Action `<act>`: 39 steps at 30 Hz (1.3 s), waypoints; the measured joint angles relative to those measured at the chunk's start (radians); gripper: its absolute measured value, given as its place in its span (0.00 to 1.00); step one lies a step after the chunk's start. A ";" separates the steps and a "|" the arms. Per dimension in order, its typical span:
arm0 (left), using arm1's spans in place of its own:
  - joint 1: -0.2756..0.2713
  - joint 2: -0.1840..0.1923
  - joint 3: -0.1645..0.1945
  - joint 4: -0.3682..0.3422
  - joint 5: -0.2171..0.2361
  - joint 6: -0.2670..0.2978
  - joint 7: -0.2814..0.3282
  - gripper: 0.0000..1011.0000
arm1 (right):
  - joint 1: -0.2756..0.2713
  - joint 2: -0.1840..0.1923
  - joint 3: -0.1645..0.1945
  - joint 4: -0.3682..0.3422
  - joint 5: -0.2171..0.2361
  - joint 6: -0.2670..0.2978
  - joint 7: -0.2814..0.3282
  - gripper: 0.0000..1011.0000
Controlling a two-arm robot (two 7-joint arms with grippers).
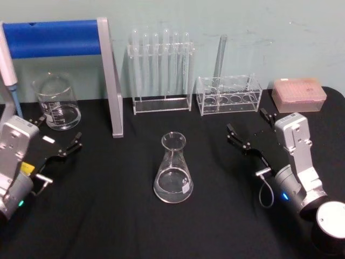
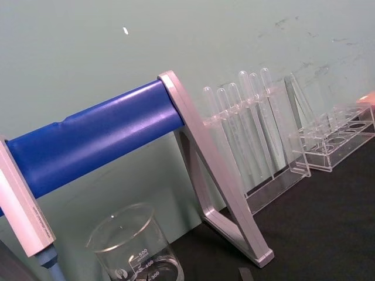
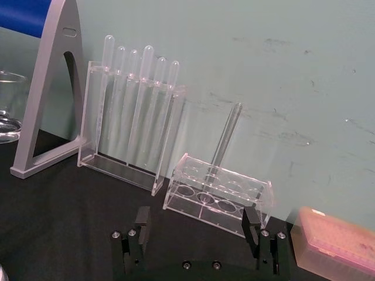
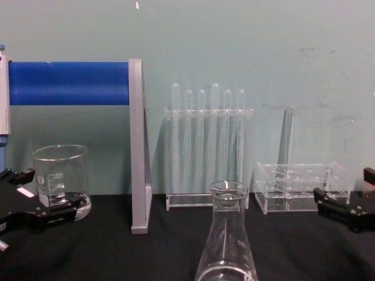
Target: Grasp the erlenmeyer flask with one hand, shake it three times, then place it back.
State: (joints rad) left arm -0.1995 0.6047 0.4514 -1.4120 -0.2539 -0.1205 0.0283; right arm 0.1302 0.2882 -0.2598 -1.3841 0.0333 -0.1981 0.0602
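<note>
The erlenmeyer flask (image 1: 173, 170) stands upright on the black table, near the middle, with a little clear liquid in its base; the chest view shows its neck and rim (image 4: 227, 234) at the bottom centre. My right gripper (image 1: 248, 129) hovers open to the right of the flask, apart from it, with nothing between its fingers (image 3: 139, 225). On the left side my left gripper (image 1: 56, 136) is open too, close to the beaker and well clear of the flask.
A glass beaker (image 1: 56, 102) stands at the back left beside a blue and grey stand (image 1: 110, 75). A rack of test tubes (image 1: 160, 70), a low clear rack (image 1: 229, 96) with one tube, and a pink tip box (image 1: 299, 94) line the back.
</note>
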 joint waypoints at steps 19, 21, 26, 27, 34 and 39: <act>0.000 0.000 0.000 0.000 0.000 0.000 0.000 0.99 | 0.000 0.000 0.000 0.000 0.000 0.000 0.000 0.99; 0.000 0.000 0.000 0.000 0.000 0.000 0.000 0.99 | 0.000 0.000 0.000 0.000 0.000 0.000 0.000 0.99; 0.000 0.000 0.000 0.000 0.000 0.000 0.000 0.99 | 0.000 0.000 0.000 0.000 0.000 0.000 0.000 0.99; 0.000 0.000 0.000 0.000 0.000 0.000 0.000 0.99 | 0.000 0.000 0.000 0.000 0.000 0.000 0.000 0.99; 0.000 0.000 0.000 0.000 0.000 0.000 0.000 0.99 | 0.000 0.000 0.000 0.000 0.000 0.000 0.000 0.99; 0.000 0.000 0.000 0.000 0.000 0.000 0.000 0.99 | 0.000 0.000 0.000 0.000 0.000 0.000 0.000 0.99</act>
State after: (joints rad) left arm -0.1995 0.6047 0.4514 -1.4120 -0.2539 -0.1205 0.0283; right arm 0.1303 0.2882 -0.2598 -1.3841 0.0333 -0.1983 0.0601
